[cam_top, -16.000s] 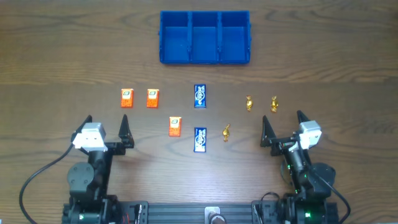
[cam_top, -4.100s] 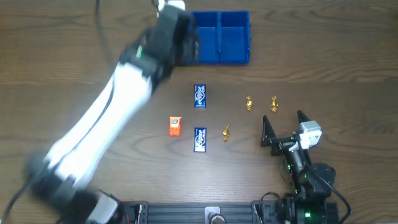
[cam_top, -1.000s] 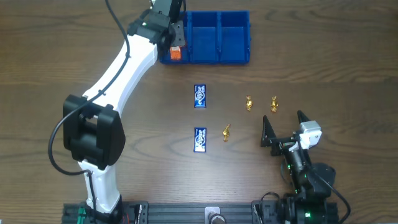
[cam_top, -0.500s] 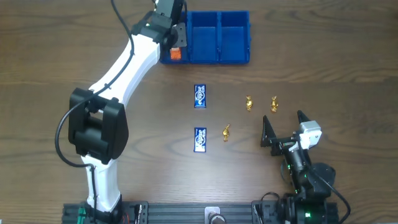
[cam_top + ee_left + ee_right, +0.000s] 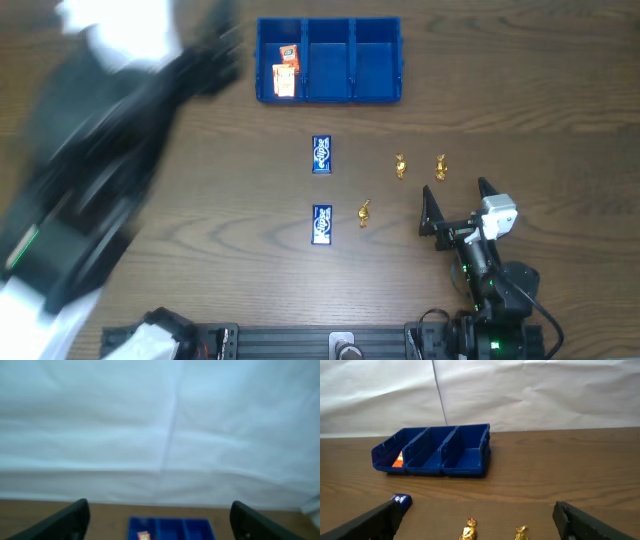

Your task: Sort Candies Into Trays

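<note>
Top view: orange candies [image 5: 285, 75] lie in the blue tray [image 5: 330, 96], left compartment; blue candies [image 5: 321, 154] and gold candies [image 5: 400, 166] sit on the table [image 5: 550, 120].
Left wrist view: left gripper [image 5: 159, 510], fingers spread wide, empty, faces the blue tray.
Right wrist view: right gripper [image 5: 475, 512], fingers wide, empty, near the gold candies.

The top view looks straight down on the table [image 5: 520, 110] from well above. The left wrist view sits high and far back, facing level at the backdrop [image 5: 160, 435]. The right wrist view sits low near the table, facing across it. All three share the tray [image 5: 330, 97].
</note>
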Robot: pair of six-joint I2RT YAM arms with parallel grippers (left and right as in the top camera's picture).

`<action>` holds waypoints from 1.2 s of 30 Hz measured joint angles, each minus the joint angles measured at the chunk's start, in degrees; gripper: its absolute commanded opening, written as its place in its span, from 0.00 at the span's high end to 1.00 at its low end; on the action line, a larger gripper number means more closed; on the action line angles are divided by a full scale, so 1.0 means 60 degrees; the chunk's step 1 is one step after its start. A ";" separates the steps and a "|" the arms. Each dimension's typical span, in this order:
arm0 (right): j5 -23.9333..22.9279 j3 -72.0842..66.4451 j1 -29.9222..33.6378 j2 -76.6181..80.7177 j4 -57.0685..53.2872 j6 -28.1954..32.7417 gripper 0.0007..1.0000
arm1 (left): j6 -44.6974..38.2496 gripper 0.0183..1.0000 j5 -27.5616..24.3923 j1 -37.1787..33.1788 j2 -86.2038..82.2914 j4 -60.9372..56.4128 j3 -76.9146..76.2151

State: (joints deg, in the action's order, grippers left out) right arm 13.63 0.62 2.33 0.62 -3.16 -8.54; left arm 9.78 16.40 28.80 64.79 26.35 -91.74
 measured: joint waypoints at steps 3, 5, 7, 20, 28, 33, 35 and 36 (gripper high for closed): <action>0.0000 0.0000 0.0000 0.0004 0.0000 0.0000 0.00 | -0.0546 0.01 -0.0404 -0.0801 -0.3308 -0.0692 0.2124; -0.0011 -0.0004 0.0000 0.0000 0.0004 0.0000 0.00 | -0.0867 0.00 -0.0991 -0.1475 -0.4972 -0.0882 0.3730; -0.0018 -0.0004 0.0004 0.0000 -0.0004 0.0000 0.00 | -0.1169 0.00 -0.1530 -0.2036 -0.6215 -0.0831 0.5293; -0.0018 -0.0004 0.0000 0.0000 -0.0007 0.0000 0.00 | -0.2004 0.00 -0.3621 -0.4146 -1.0473 -0.1628 1.2418; -0.0018 -0.0004 0.0000 0.0000 -0.0004 0.0000 0.00 | -0.2033 0.00 -0.3756 -0.4779 -1.0652 -0.3045 1.4586; -0.0018 -0.0004 0.0000 0.0000 -0.0004 0.0000 0.00 | -0.2036 0.00 -0.3759 -0.4801 -1.0684 -0.3763 1.4899; -0.0018 -0.0004 0.0000 0.0000 -0.0004 0.0000 0.00 | -0.2036 0.00 -0.3759 -0.4801 -1.0684 -0.3821 1.4925; -0.0018 -0.0004 0.0000 0.0000 -0.0004 0.0000 0.00 | -0.2036 0.00 -0.3759 -0.4801 -1.0684 -0.3832 1.4928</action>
State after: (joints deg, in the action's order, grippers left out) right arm 13.52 0.60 2.33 0.62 -3.18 -8.54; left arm -2.44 -6.15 -0.01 0.69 3.36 -2.17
